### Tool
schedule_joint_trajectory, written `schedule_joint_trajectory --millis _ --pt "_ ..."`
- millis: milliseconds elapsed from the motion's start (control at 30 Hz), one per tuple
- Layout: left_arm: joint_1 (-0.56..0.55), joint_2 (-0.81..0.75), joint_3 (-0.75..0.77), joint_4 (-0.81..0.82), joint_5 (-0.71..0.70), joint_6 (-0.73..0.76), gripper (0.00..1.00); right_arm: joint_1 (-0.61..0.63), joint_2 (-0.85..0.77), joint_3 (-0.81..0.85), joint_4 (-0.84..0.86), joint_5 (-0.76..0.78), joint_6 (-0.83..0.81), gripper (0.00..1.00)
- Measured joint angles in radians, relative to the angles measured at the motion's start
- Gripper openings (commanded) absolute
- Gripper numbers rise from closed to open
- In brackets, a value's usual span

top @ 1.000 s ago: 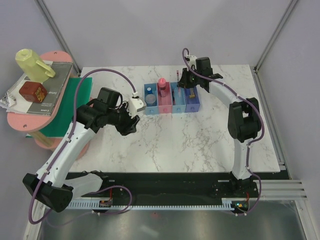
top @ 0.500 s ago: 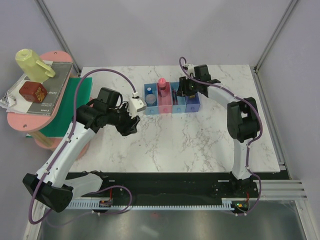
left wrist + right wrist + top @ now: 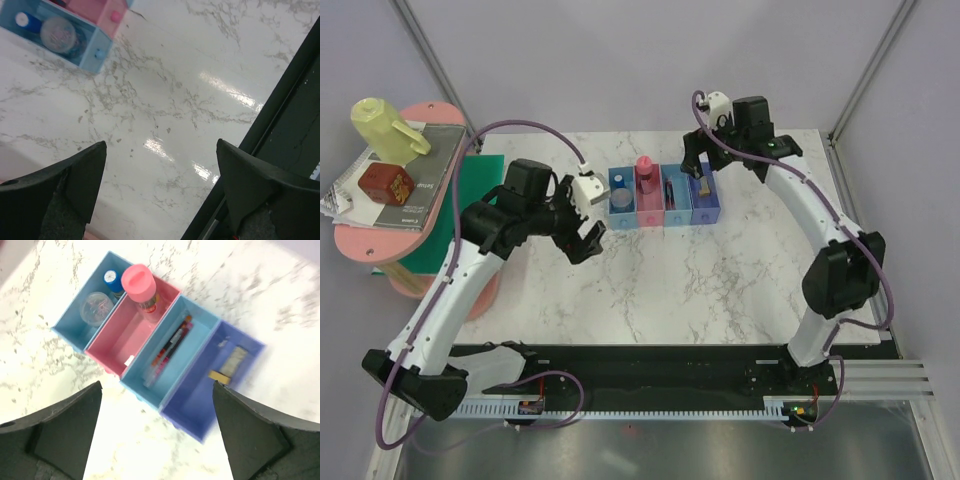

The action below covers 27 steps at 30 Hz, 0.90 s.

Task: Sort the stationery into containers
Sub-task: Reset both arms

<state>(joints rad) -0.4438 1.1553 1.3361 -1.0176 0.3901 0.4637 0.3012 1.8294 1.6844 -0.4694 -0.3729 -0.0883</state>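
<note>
In the right wrist view, every loose item I can see sits in a bin. The round roll point(image 3: 97, 306) and the small blue piece point(image 3: 111, 277) are in the blue bin point(image 3: 79, 294), and the glue stick point(image 3: 139, 284) stands upright in the pink bin point(image 3: 125, 337). The red pens point(image 3: 170, 346) lie along the light blue bin point(image 3: 196, 337), and the tan block point(image 3: 220, 376) is in the violet bin point(image 3: 197, 402). I judge the sort as good as finished, so the risk now is undoing it.

My right gripper point(image 3: 156, 390) hangs over the row with its fingers spread wide and nothing between them. If I bring it down or sweep sideways carelessly, a finger could catch a bin wall or tip the tall glue stick. The light joined row would probably slide on the glossy surface point(image 3: 720, 270).

My left gripper point(image 3: 161, 145) is likewise wide apart and empty, over the surface near the blue end. A swing toward the bins could shove that corner.
</note>
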Motion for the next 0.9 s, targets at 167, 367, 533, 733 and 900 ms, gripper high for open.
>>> schedule_joint_trajectory --millis 167,367,533,733,900 --pt "0.017 0.013 0.170 0.061 0.000 -0.053 1.00 0.001 -0.183 0.071 -0.195 0.084 -0.156 0.98" --pt "0.156 -0.026 0.190 0.135 0.003 -0.146 1.00 -0.005 -0.490 0.003 -0.395 0.258 -0.274 0.98" --pt "0.323 -0.030 0.153 0.170 0.036 -0.206 1.00 -0.047 -0.652 0.003 -0.500 0.335 -0.298 0.98" --pt "0.419 -0.030 0.129 0.187 0.105 -0.225 1.00 -0.075 -0.718 0.002 -0.557 0.341 -0.283 0.98" --pt "0.434 -0.038 0.110 0.203 0.144 -0.226 1.00 -0.124 -0.719 0.000 -0.563 0.291 -0.257 0.98"
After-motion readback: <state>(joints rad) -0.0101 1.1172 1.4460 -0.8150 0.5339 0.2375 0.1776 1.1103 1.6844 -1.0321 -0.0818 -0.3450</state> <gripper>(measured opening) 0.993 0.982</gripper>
